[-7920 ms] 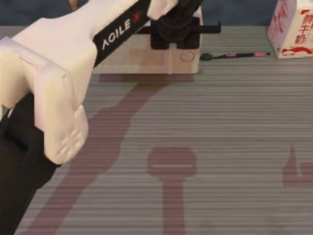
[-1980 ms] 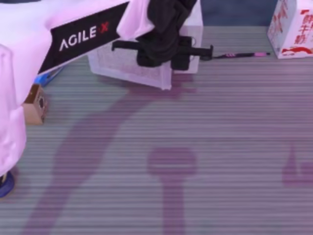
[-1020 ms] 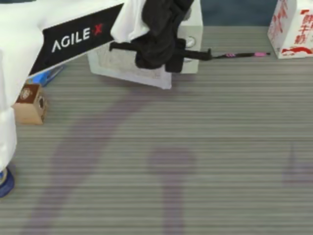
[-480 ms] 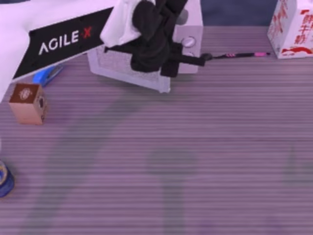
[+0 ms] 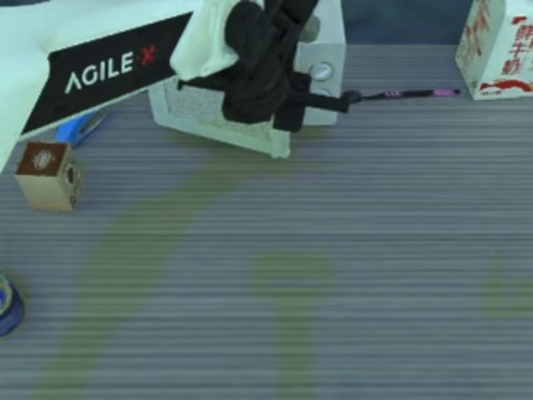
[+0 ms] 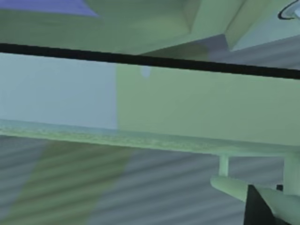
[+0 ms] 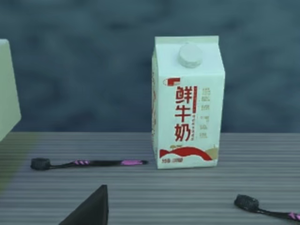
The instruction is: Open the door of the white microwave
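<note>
The large boxy white microwave (image 5: 321,46) stands at the far edge of the grey ribbed table (image 5: 375,250), left of centre in the top view, a round grey knob showing on its narrow front panel. Its door (image 5: 216,117), a flat white panel with a grey speckled mesh window, is swung part-way out from the front, its free edge angled toward the near side of the table. My left arm reaches in from the top view's left, and the black left gripper (image 5: 262,87) sits over the door, hiding much of the microwave's front; whether its jaws are spread or closed I cannot tell. In the left wrist view the door's edge runs across as a pale band with a slim white handle (image 6: 243,185) near a dark finger. Just right of the microwave lies a black toothbrush with pink marks (image 5: 400,93), and farther right stands a white milk carton with red print (image 5: 498,46). On the left side are a small brown cardboard box (image 5: 48,173), a blue object (image 5: 77,129) partly under the arm, and a dark blue round thing (image 5: 8,304) at the table's left edge. The right gripper is out of the top view; its wrist view faces the carton and shows a second toothbrush (image 7: 267,208).
</note>
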Motion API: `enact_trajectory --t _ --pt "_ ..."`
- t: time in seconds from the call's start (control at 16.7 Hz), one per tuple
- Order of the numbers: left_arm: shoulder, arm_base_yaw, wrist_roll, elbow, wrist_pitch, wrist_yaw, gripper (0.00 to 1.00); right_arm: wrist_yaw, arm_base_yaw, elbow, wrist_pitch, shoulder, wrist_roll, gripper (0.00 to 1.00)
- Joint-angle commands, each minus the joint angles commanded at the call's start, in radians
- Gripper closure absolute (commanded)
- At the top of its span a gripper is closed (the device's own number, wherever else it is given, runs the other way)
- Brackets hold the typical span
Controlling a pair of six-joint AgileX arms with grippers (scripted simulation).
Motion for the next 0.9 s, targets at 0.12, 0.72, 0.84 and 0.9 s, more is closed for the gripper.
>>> enact_trajectory --t 0.12,0.72,0.84,0.9 --pt "0.0 0.0 0.0 0.0 0.0 0.0 1.0 0.0 0.0 0.0 0.0 0.0 0.0 0.0" --pt "0.0 0.0 0.0 0.0 0.0 0.0 1.0 0.0 0.0 0.0 0.0 0.0 0.0 0.0" --pt "-0.001 -0.008 -0.003 -0.004 0.002 0.01 1.0 0.0 0.0 0.0 0.0 0.0 0.0 0.0" --pt "-0.009 -0.005 0.007 -0.015 0.008 0.013 1.0 0.0 0.0 0.0 0.0 0.0 0.0 0.0"
